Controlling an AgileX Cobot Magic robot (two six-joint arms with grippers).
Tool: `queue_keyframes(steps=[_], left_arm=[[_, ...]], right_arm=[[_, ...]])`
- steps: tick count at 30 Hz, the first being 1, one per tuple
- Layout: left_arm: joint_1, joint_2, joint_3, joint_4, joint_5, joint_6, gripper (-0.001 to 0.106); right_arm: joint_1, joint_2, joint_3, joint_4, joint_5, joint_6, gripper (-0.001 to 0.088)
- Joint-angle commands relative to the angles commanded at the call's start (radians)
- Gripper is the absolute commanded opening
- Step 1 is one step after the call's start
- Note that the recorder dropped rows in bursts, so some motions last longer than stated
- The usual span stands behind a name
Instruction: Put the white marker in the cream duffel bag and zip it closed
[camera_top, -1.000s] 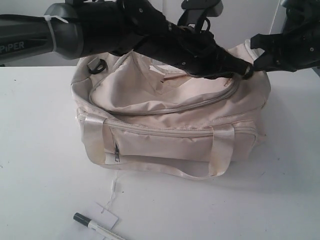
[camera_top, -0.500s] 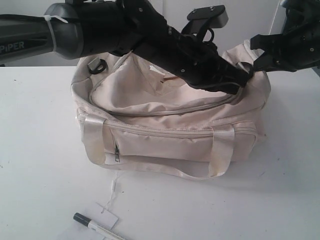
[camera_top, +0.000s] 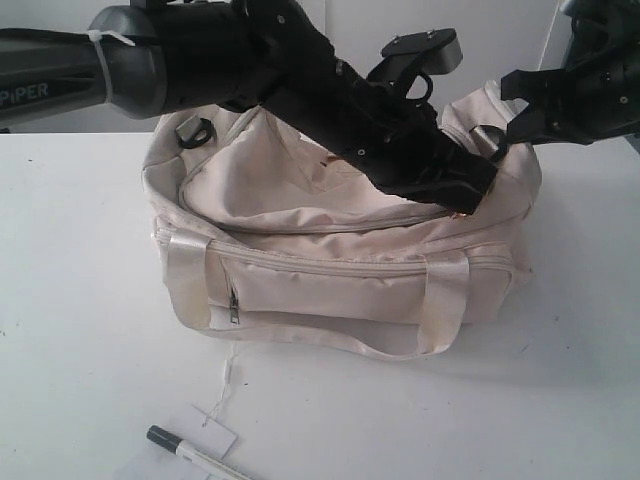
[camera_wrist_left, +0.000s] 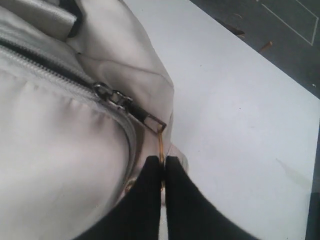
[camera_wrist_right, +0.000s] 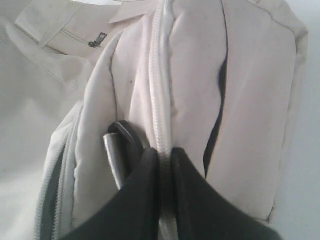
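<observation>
The cream duffel bag (camera_top: 330, 285) sits mid-table. The white marker (camera_top: 198, 457) with its dark cap lies on the table in front of the bag, outside it. My left gripper (camera_top: 478, 195) reaches across the bag top to its right end. In the left wrist view it (camera_wrist_left: 162, 164) is shut on the thin gold pull loop (camera_wrist_left: 160, 144) of the top zip slider (camera_wrist_left: 117, 97). My right gripper (camera_top: 503, 135) is at the bag's right end. In its wrist view it (camera_wrist_right: 164, 155) is shut on a white ridge of bag fabric (camera_wrist_right: 159, 90), beside a black end ring (camera_wrist_right: 126, 134).
A white paper hang tag (camera_top: 212, 428) on a string lies beside the marker. The white table (camera_top: 80, 300) surrounds the bag; its edge and dark floor (camera_wrist_left: 280, 35) show in the left wrist view. The front pocket zip (camera_top: 233, 305) hangs at the bag's left.
My left gripper has moved right and down along the bag top with the zip pull, and the top opening has narrowed. The right gripper and the marker have stayed put.
</observation>
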Motion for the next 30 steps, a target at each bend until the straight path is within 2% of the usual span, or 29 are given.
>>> queue_keyframes(steps=[13,18,25,28,30], left_arm=[[0.0,0.0,0.0,0.025,0.084,0.002,0.0],[0.0,0.0,0.0,0.064,0.144,0.096,0.0],[0.0,0.0,0.0,0.071,0.141,0.228,0.0],[0.0,0.0,0.0,0.071,0.141,0.233,0.0],[0.0,0.0,0.0,0.071,0.136,0.233,0.0]], right_arm=[[0.0,0.0,0.0,0.0,0.0,0.0,0.0],[0.0,0.0,0.0,0.0,0.0,0.0,0.0],[0.0,0.0,0.0,0.0,0.024,0.002,0.0004],[0.0,0.0,-0.002,0.0,0.024,0.002,0.0075],[0.0,0.0,-0.008,0.0,0.027,0.002,0.0173]])
